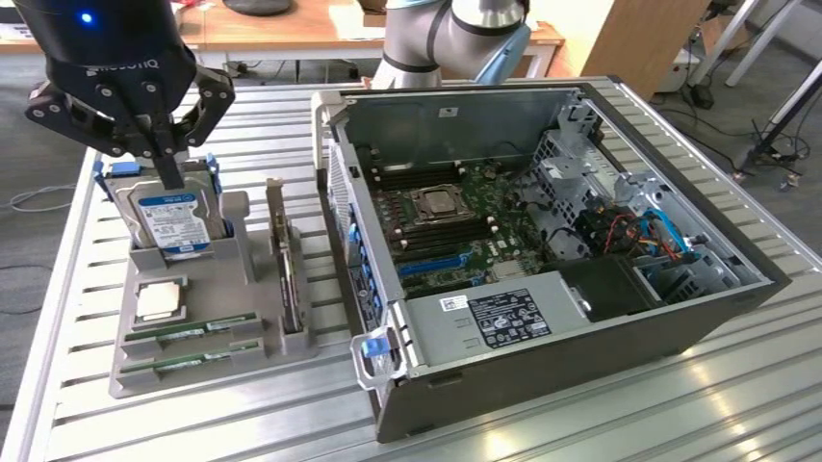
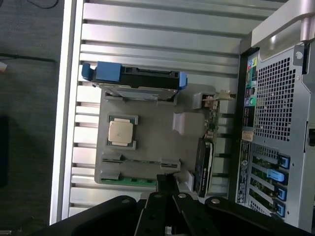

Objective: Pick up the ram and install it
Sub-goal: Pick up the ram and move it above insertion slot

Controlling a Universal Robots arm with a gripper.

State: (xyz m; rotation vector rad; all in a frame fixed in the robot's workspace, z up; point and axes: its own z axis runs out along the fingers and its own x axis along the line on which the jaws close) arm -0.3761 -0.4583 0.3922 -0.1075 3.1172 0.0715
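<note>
Two green ram sticks (image 1: 192,330) (image 1: 188,362) lie on edge in slots at the near end of a grey holder tray (image 1: 218,380). In the wrist view one green ram stick (image 2: 129,180) sits just beside my fingertips, the other (image 2: 140,159) a slot further in. My black gripper (image 1: 171,178) (image 2: 167,184) hangs above the tray, in front of the upright hard drive (image 1: 173,219), its fingers shut with nothing between them. The open computer case (image 1: 668,332) lies to the exterior view's right, its motherboard (image 1: 469,231) exposed.
On the same tray are a silver processor chip (image 1: 161,300) (image 2: 121,132), the blue-railed hard drive (image 2: 133,81) and an upright dark expansion card (image 1: 283,265) (image 2: 204,164). The case's rear panel (image 2: 275,132) stands close to the tray. Everything rests on a slatted metal table (image 1: 719,414).
</note>
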